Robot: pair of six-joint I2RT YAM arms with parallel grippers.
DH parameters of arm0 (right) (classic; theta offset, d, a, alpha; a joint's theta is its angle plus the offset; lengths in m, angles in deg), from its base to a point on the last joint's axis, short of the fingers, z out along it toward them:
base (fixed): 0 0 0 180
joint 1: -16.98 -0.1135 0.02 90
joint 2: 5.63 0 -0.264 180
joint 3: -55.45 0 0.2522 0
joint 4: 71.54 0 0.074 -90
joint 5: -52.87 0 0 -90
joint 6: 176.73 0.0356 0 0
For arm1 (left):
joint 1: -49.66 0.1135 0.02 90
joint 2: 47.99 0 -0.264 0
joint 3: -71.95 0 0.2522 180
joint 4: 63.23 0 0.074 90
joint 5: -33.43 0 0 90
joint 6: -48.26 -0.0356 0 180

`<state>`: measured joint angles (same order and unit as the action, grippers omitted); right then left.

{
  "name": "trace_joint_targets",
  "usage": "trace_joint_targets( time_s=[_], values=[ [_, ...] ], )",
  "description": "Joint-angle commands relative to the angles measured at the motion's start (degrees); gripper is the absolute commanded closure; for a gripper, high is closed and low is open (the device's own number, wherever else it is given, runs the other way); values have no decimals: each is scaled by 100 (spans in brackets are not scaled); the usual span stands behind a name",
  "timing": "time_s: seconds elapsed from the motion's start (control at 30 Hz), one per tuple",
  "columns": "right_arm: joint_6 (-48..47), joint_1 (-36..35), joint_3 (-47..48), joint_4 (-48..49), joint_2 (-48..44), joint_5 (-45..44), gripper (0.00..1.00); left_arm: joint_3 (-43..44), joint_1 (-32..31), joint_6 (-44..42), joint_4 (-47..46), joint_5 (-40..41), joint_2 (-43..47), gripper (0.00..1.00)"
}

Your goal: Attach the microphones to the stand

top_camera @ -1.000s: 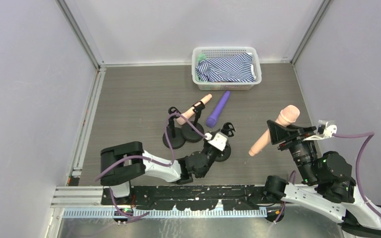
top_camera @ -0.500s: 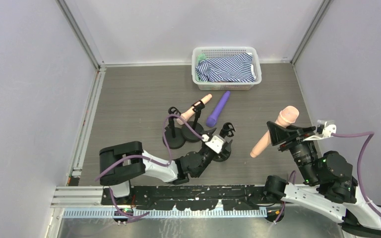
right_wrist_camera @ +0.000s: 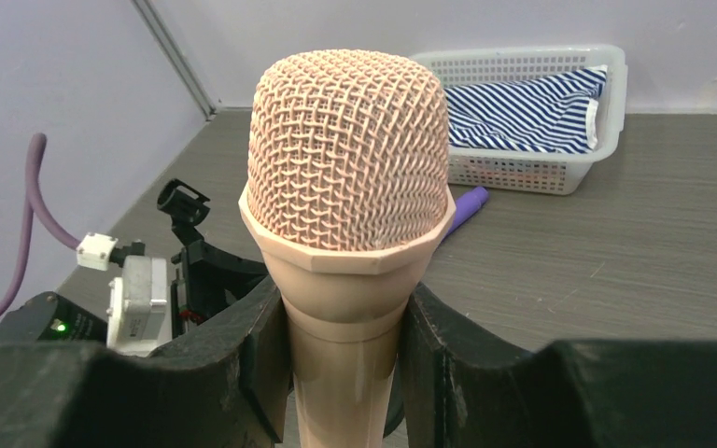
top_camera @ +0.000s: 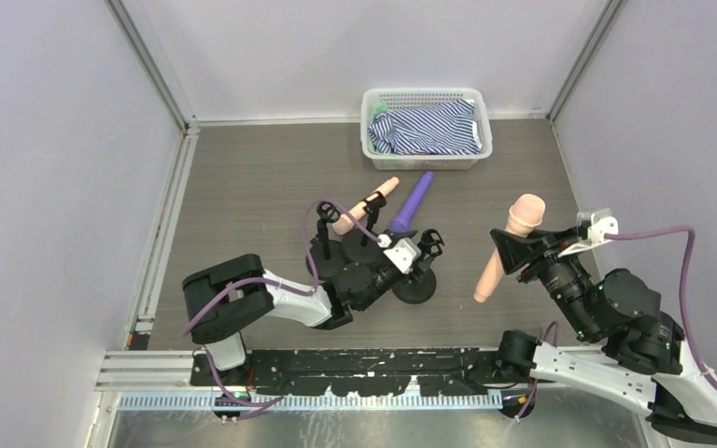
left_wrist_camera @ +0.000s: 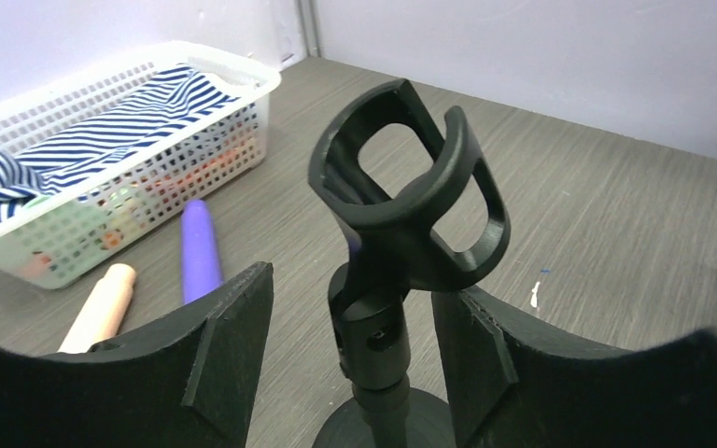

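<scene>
The left pincer point(left_wrist_camera: 350, 347) has loosened, its jaws now apart on either side of the near stand point(left_wrist_camera: 401, 205). The right pincer point(top_camera: 515, 250) has carried its peach microphone point(top_camera: 526, 213) slightly leftward.

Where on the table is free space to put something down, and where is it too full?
Bare: the left side of the table, between rail and stands, up to the far wall beside the basket. A smaller patch lies between purple mic, basket and right gripper. Crowded: the middle, where stands, clipped mic and left gripper sit close.
</scene>
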<state>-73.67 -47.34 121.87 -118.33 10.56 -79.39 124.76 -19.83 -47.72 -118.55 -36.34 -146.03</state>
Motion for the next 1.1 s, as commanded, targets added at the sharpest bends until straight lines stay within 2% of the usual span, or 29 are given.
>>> trace_joint_targets(
  time_s=[0.0, 0.2, 0.5, 0.57, 0.67, 0.8, 0.83, 1.0, 1.07],
  values=[
    [-6, -10, 670, -516, 490, 278, 99, 197, 138, 85, -316, -633, -128, 37],
    [-34, -5, 1403, -1278, 1485, 135, 99, 204, 273, 172, -360, -1129, -120, 40],
    [-545, -6, 2044, -1320, 2592, -34, 99, 297, 411, 393, -364, -1762, -205, 57],
    [-670, 6, 2242, -1314, 2873, -57, 99, 329, 421, 438, -424, -1811, -258, 57],
    [-810, 117, 2464, -1268, 3118, -41, 99, 340, 429, 511, -616, -1775, -353, 51],
    [-865, 470, 2690, -1187, 3426, 341, 99, 394, 437, 562, -808, -1709, -479, 50],
    [-866, 538, 2693, -1127, 3452, 458, 99, 409, 437, 563, -848, -1699, -506, 52],
    [-963, 880, 2698, -888, 3557, 882, 99, 422, 447, 563, -1087, -1728, -625, 80],
    [-1089, 889, 2664, -704, 3573, 971, 99, 396, 446, 730, -1205, -1733, -681, 86]
  ],
)
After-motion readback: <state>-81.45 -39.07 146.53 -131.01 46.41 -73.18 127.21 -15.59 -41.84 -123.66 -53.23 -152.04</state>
